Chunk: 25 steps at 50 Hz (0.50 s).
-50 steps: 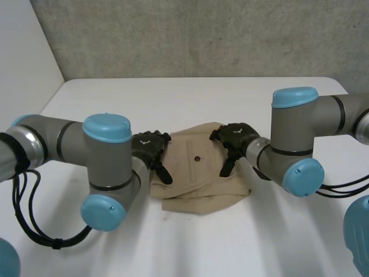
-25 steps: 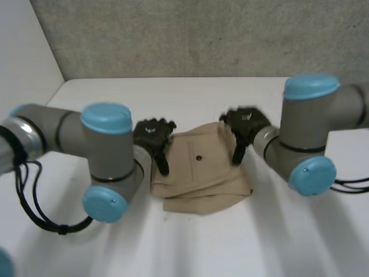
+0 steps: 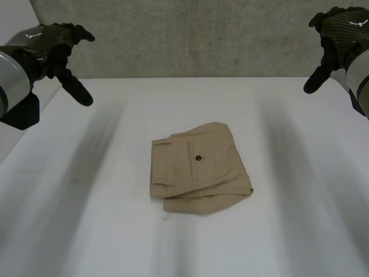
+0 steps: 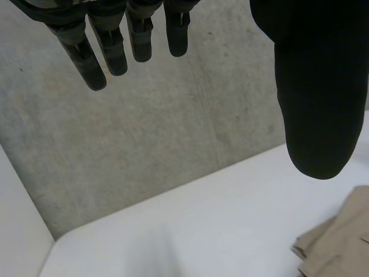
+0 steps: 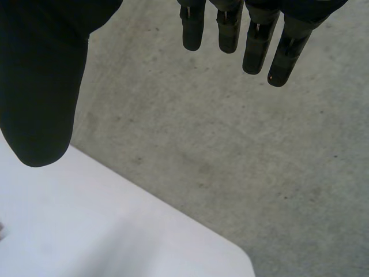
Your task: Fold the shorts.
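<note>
Both hands hang well clear of the shorts [image 3: 196,167], the left hand [image 3: 43,41] off to their left and the right hand [image 3: 343,26] to their right. Each is released, fingers straight, touching nothing. The shorts lie, apparently folded, mid-surface [image 3: 86,219].

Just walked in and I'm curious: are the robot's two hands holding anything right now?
Left hand: open, fingers straight, holding nothing, well away from the shorts.
Right hand: open, fingers straight, holding nothing.
</note>
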Tool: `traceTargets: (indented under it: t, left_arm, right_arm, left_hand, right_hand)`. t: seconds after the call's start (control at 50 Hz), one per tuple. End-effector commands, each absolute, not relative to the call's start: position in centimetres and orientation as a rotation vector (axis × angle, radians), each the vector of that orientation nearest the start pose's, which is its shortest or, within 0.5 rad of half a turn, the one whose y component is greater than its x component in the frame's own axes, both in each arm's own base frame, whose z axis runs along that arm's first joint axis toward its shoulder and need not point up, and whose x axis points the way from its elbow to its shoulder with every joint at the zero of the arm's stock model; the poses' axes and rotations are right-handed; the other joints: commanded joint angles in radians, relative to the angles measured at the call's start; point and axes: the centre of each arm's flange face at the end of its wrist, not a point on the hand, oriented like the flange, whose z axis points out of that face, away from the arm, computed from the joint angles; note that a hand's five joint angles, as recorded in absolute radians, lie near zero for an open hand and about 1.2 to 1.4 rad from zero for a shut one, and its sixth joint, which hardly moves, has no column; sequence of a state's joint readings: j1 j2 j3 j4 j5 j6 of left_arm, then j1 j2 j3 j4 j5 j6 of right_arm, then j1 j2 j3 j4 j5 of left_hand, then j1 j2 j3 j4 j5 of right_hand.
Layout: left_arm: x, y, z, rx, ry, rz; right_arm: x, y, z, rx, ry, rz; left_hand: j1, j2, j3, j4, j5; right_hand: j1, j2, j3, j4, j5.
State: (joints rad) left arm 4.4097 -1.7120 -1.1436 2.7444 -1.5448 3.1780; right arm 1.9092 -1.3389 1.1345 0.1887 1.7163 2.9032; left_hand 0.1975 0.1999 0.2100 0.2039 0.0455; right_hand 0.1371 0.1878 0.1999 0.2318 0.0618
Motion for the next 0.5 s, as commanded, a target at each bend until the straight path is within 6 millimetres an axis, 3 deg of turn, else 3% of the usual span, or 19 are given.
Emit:
traceTargets:
  t: [0.02,0.2,0.42,0.5]
  left_arm:
    - [-22.6,-26.4,35.4,0.477,2.491,-2.190]
    - [-22.8,-26.0,35.0,0.497,2.511,-2.175]
    - [-22.7,-25.8,34.9,0.500,2.506,-2.184]
    - [-22.9,-26.2,34.9,0.502,2.467,-2.227]
  right_arm:
    - [23.5,-29.4,34.7,-0.546,2.156,-2.194]
    - [24.1,-28.5,34.0,-0.609,2.181,-2.017]
    - [25.0,-28.0,33.1,-0.683,2.115,-1.957]
    - [26.4,-28.0,31.1,-0.772,2.025,-1.881]
  left_hand:
    - [-0.023,-0.025,-0.036,-0.029,-0.046]
    - [-0.023,-0.025,-0.036,-0.029,-0.046]
    - [-0.023,-0.025,-0.036,-0.029,-0.046]
    - [-0.023,-0.025,-0.036,-0.029,-0.046]
  right_hand:
    - [0.037,-0.013,-0.025,-0.057,-0.062]
    - [0.037,-0.013,-0.025,-0.057,-0.062]
    - [0.037,-0.013,-0.025,-0.057,-0.062]
    - [0.037,-0.013,-0.025,-0.057,-0.062]
